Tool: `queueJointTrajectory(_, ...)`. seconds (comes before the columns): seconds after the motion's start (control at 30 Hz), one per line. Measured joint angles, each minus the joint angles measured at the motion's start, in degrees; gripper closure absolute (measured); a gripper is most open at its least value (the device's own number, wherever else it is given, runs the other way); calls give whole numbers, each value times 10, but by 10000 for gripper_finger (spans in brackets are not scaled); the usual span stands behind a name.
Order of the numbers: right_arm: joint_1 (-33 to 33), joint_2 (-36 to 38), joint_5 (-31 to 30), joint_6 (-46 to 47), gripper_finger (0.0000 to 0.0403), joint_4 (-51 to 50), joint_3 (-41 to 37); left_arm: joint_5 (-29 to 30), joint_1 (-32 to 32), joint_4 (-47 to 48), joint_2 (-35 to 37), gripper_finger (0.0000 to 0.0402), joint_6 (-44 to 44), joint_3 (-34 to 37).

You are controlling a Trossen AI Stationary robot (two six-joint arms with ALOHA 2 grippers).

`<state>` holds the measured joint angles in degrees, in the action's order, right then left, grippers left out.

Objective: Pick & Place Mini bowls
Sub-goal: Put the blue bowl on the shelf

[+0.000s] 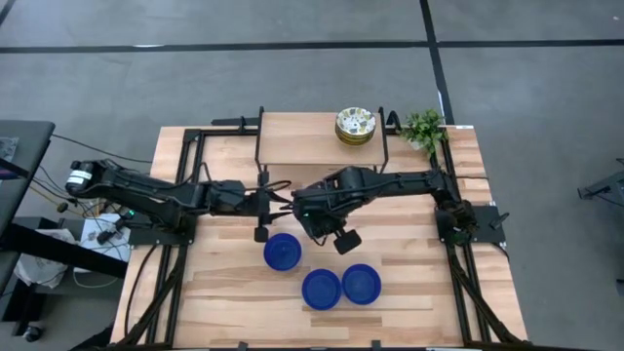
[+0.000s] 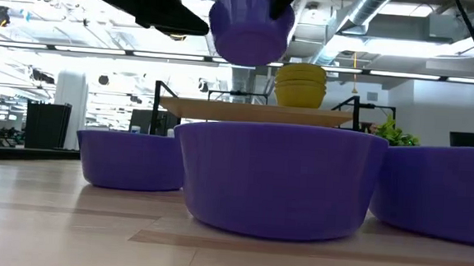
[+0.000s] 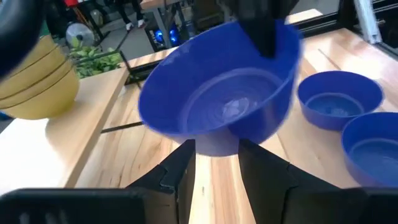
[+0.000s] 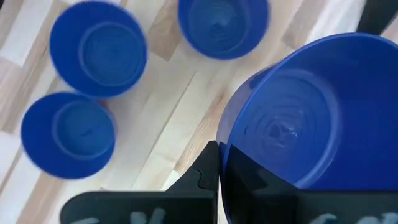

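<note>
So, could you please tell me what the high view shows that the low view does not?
Only the high view: the floral inside of the top bowl of the stack. Only the low view: a fourth blue bowl, the raised bowl, in the air above the table; the arms hide it from above. Both: three blue bowls on the table, the stack on its shelf, and the plant.
</note>
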<state>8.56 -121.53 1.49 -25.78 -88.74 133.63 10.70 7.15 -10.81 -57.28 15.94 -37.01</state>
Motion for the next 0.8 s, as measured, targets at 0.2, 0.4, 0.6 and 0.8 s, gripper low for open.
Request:
queueJointTrajectory(0.2,-7,-30,22,-34,403,-8,2,2,19,-1,-7,280,0,0)
queueJointTrajectory(0.4,-13,-44,44,-56,403,-11,1,2,23,3,-26,280,1,0)
queueJointTrajectory(0.6,-13,-45,77,-60,403,-7,1,3,31,10,-49,280,13,0)
queueJointTrajectory(0.8,-12,-45,103,-76,403,-2,1,5,43,8,-57,280,22,0)
